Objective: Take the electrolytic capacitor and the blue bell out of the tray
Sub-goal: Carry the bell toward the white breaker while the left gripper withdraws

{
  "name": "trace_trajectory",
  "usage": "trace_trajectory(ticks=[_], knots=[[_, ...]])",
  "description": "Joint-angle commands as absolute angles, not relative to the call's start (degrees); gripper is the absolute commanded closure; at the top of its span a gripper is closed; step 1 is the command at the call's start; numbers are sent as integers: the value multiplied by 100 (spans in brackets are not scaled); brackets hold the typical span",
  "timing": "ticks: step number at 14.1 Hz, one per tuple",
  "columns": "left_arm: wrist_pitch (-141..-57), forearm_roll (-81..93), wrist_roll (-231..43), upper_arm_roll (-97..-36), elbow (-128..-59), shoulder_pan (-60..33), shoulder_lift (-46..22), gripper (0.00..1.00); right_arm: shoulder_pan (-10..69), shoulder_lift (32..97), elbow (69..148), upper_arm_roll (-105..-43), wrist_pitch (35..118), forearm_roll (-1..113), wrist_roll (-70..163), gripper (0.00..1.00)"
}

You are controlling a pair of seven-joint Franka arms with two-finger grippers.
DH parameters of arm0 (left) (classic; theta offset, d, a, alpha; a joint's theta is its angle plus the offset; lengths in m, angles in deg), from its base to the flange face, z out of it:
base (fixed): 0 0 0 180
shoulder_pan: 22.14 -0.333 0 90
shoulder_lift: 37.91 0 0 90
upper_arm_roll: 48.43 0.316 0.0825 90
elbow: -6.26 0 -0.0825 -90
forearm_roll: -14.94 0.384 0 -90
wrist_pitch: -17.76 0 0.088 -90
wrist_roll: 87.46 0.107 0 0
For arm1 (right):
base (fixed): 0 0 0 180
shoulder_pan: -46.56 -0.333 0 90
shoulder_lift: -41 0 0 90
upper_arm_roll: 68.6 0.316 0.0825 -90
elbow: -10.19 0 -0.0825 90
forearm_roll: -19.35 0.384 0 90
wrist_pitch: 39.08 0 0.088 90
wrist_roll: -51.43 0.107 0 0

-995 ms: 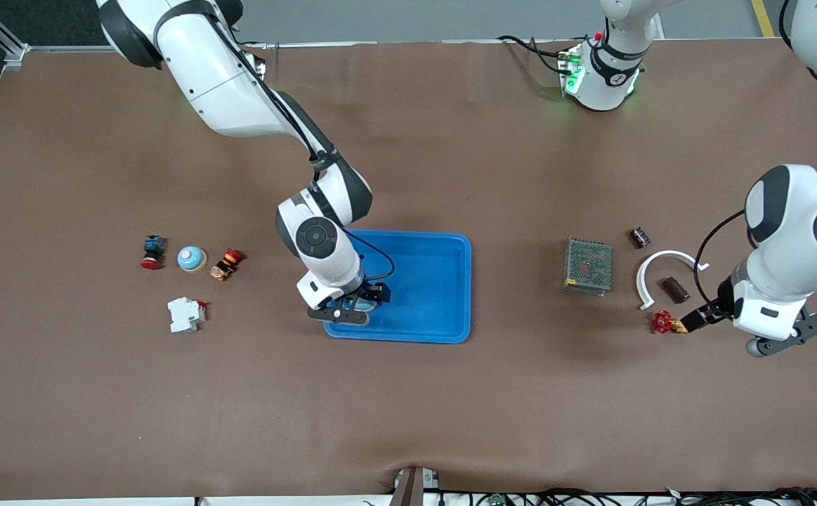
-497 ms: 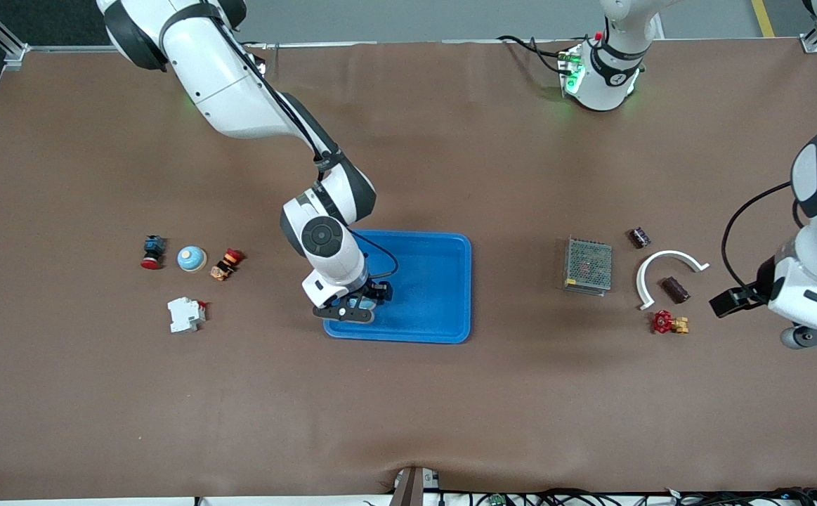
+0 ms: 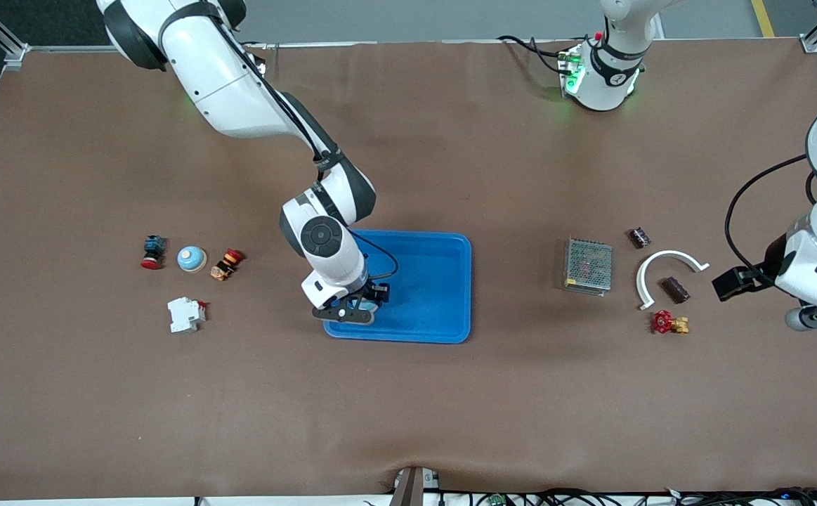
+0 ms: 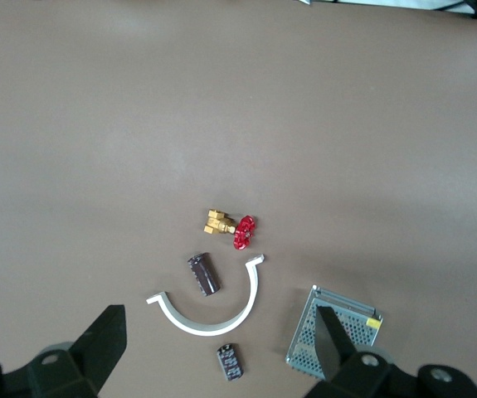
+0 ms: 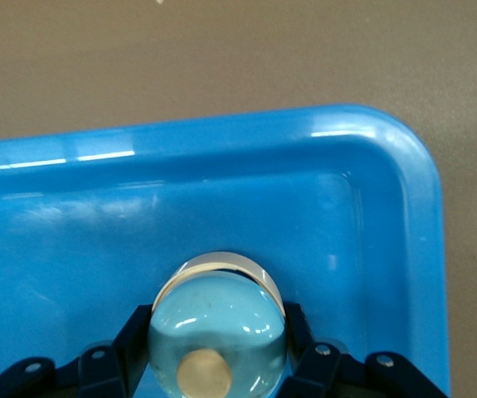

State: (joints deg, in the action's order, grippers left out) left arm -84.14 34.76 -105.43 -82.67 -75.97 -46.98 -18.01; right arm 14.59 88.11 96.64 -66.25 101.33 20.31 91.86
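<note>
Right gripper clamps the blue bell at the tray's seven-o'clock corner, not yet lifted. Left gripper waits open, capacitor already out.

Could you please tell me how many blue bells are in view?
2. The gripped bell sits in a corner of the tray, between the right gripper's fingers. The loose bell lies on the table, toward the right arm's end.

Bright blue tray, pale blue bell with tan knob
</note>
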Motion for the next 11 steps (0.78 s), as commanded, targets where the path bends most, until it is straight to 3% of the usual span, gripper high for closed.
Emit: trace_trajectory(ticks=[1,5,9,11], knots=[[-8236,3191,-10240,-8288,-7618,-4763,-2024,0,1474,8627,9519,-6588,9718,2014,9203,64],[-8147,2795,-10231,-8078,-7618,-4676,-2313,0,1536,8101,9431,-6552,8891,2058,9072,64],[-7727,2390,-10021,-6691,-7688,-3412,-2691,0,2175,7424,9431,-6517,7846,2391,7478,64],[-7533,2390,-9950,-6574,-7706,-3191,-2884,0,2676,7247,9413,-6517,7476,2480,6318,64]])
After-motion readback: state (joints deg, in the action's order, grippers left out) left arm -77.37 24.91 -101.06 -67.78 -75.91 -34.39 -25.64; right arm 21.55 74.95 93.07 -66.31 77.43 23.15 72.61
